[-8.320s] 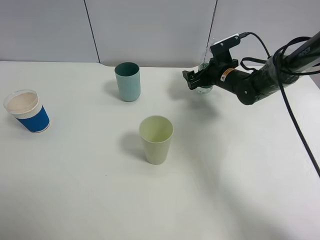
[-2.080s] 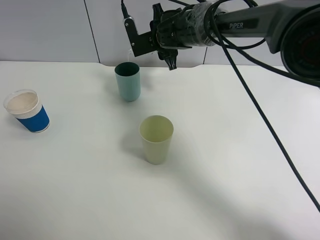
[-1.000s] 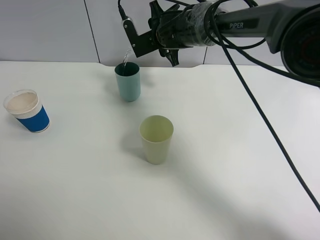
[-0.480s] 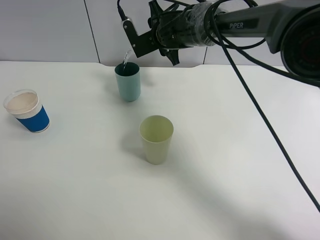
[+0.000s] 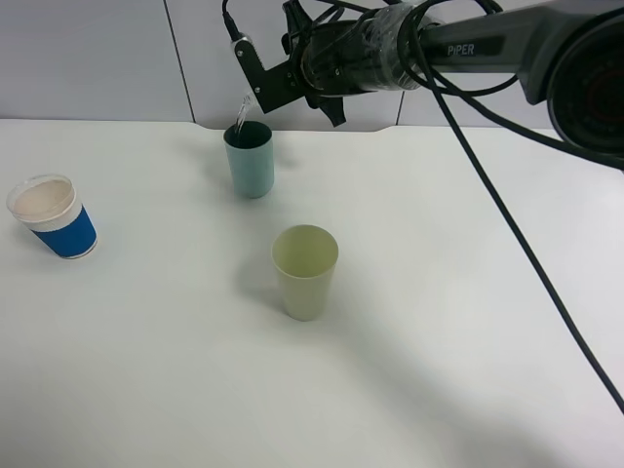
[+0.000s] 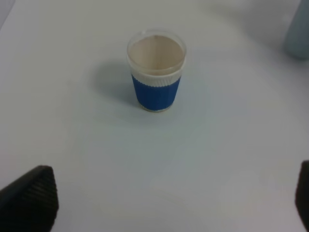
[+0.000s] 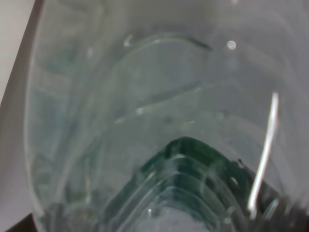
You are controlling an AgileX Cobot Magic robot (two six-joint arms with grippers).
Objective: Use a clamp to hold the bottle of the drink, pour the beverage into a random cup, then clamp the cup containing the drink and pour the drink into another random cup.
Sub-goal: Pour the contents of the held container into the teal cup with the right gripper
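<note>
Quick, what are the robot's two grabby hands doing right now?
Left gripper: open, holding nothing.
Right gripper: shut on the bottle, tipped over the teal cup.

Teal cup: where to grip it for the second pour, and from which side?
Grip the teal cup around its mid wall, jaws level, coming side-on from its left in the exterior view. It stands upright with straight sides and an open mouth taking drink from the bottle, so a top grab is probably out. The pale green cup stands in front; nothing stands close on its left.

The clear bottle (image 7: 145, 106) tilts, neck over the upright teal cup (image 5: 250, 161).
</note>
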